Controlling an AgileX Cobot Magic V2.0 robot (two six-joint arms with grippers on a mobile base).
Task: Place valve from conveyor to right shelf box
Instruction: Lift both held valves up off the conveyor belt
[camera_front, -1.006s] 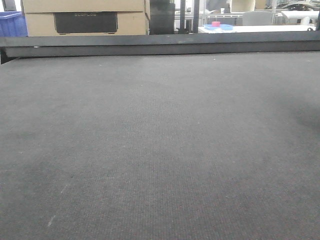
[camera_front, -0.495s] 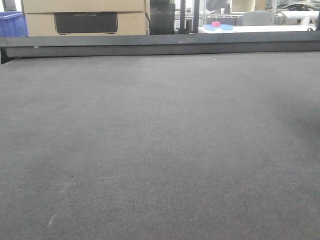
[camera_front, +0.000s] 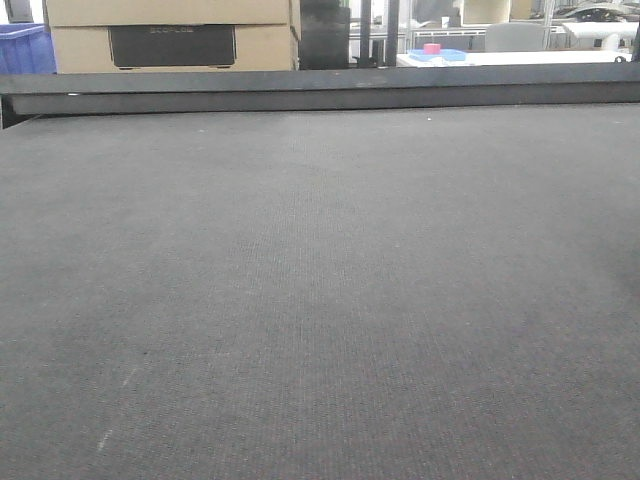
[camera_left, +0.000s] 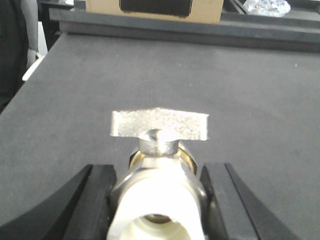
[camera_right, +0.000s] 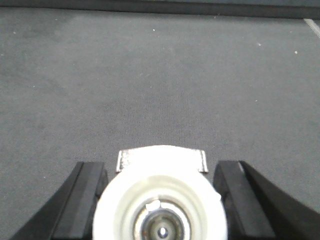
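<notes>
Looking across the front-facing view, the conveyor (camera_front: 320, 300) fills nearly the whole picture, its dark weave running to the rail (camera_front: 320, 95) at the far edge. No valve, arm or shelf box shows here. Beyond the rail stand a cardboard box (camera_front: 170, 30) and, at the far left, a blue bin (camera_front: 22, 48).

From the left wrist view, the left gripper (camera_left: 159, 172) pinches a valve (camera_left: 157, 205). Its black fingers (camera_left: 97, 200) press on both flanks of the body, the white capped end faces the camera, and the silvery butterfly handle points up. Belt lies beneath it, but I cannot tell whether the valve rests on the belt or hangs just above it.

From the right wrist view, the right gripper (camera_right: 160, 167) is closed the same way around a second valve (camera_right: 160, 200). Its round white end sits snug between the fingers, with belt beyond.

Picking looks done, so the step in hand is likely the carry. To do it well, each valve should rise straight off the belt before any sideways swing. The squeeze belongs on the metal body, since the smooth cap could slip. The handle is best kept upward so it cannot snag the box wall. The right shelf box is in none of the views, so it must be found before lowering.
</notes>
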